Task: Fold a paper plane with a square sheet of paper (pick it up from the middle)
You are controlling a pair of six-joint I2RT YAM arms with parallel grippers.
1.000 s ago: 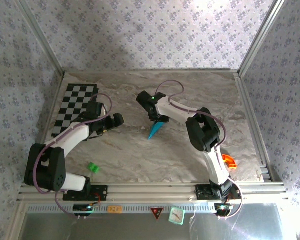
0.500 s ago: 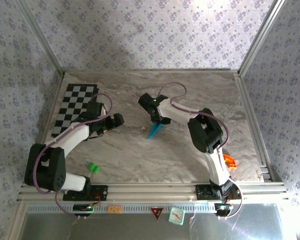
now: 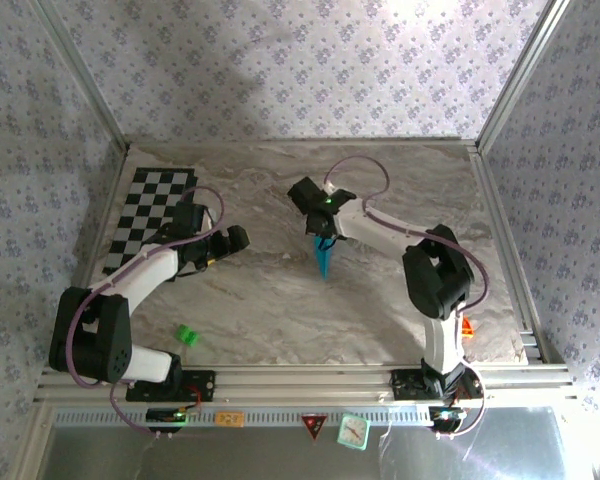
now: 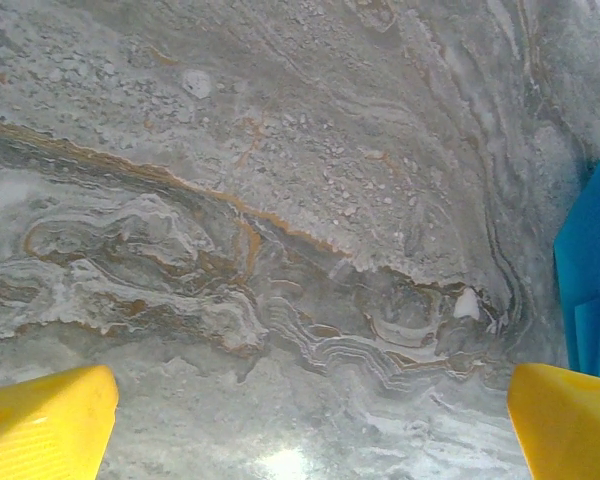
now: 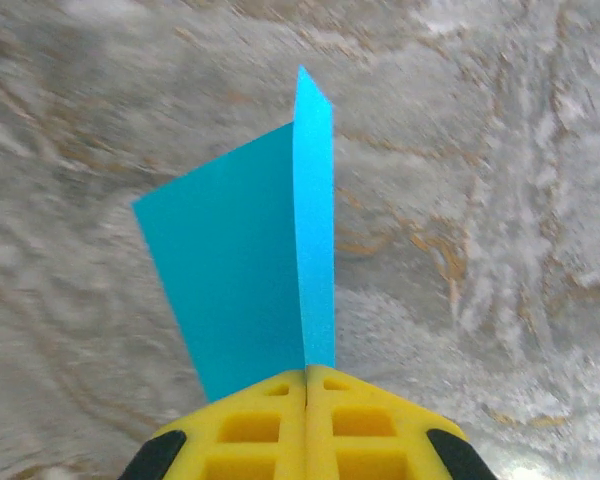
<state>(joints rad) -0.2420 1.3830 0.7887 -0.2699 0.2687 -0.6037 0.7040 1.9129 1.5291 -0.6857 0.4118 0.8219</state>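
From above, the black right gripper (image 3: 323, 238) sits over the middle of the grey marble-patterned table (image 3: 400, 180), with its fingers pointing toward the near edge. The narrow, pointed, bright cyan-blue paper plane (image 3: 324, 262) sticks out from between them, wide end at the fingers and sharp tip aimed near. Whether the tip rests on the marble cannot be told from here. The left gripper (image 3: 237, 238) lies to the left of the plane, clearly apart from it, pointing right. The black-and-white checkerboard mat (image 3: 145, 215) lies flat in the far left corner behind that arm. A small green block (image 3: 187, 335) sits near the front left, well away from both grippers.

In the left wrist view, the left gripper (image 4: 305, 430) stands wide. Its two yellow fingers (image 4: 45, 420) sit at opposite bottom corners with bare marble between them and nothing in their grasp. The cyan-blue paper plane (image 4: 590, 270) shows as a strip at the right edge, just beyond the right-hand finger and not touching it.

In the right wrist view, the right gripper (image 5: 307, 372) is pressed together, its yellow fingers (image 5: 255, 425) meeting along one seam. The paper plane (image 5: 245, 280) is pinched in that seam. A thin folded layer rises straight from the fingertips, and a broader flap spreads to the left of it above the blurred marble.
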